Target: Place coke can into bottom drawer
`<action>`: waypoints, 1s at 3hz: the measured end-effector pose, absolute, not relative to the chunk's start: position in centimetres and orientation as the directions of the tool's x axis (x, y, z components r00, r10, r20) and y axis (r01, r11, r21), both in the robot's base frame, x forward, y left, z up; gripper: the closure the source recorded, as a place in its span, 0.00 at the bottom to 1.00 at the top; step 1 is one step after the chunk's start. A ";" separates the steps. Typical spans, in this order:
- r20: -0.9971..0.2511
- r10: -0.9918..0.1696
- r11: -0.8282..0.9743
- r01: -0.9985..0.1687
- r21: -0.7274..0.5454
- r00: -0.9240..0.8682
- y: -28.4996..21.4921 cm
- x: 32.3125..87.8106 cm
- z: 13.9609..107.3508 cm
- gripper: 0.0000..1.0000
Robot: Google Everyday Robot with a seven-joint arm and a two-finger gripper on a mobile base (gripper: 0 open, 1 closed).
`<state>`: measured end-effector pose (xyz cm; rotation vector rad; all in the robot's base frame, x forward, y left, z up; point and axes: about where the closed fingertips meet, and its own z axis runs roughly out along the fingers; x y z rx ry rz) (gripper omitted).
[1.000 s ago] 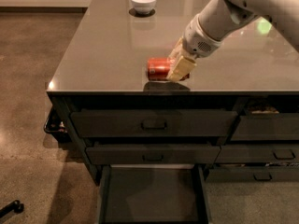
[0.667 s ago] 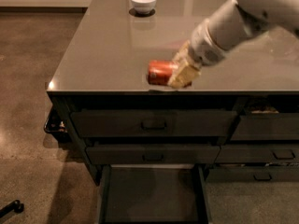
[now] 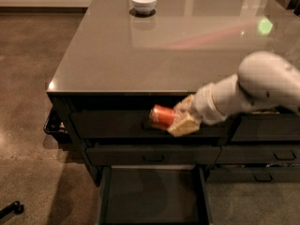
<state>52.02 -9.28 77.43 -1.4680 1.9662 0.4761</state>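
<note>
My gripper (image 3: 177,120) is shut on the coke can (image 3: 161,116), a red-orange can held on its side. It hangs in front of the cabinet's top drawer face, past the counter's front edge. The white arm (image 3: 253,90) reaches in from the right. The bottom drawer (image 3: 152,196) is pulled open below the can, a dark shallow tray with a plain flat inside. The can is well above it.
A white bowl (image 3: 144,2) stands at the far edge of the grey countertop (image 3: 140,55). Two closed drawers with bar handles (image 3: 154,156) sit above the open one. Narrower drawers (image 3: 262,158) are to the right. Brown floor lies to the left.
The gripper has carried the can from above the countertop forward over its front edge and down, to in front of the drawer faces.
</note>
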 end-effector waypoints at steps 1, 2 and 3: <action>-0.676 -0.699 0.321 -0.947 -0.004 -0.233 -9.5 50.2 71.0 1.00; -0.673 -0.700 0.326 -0.945 -0.004 -0.238 -9.3 50.2 70.7 1.00; -0.728 -0.633 0.338 -0.940 0.047 -0.264 -8.5 47.9 65.3 1.00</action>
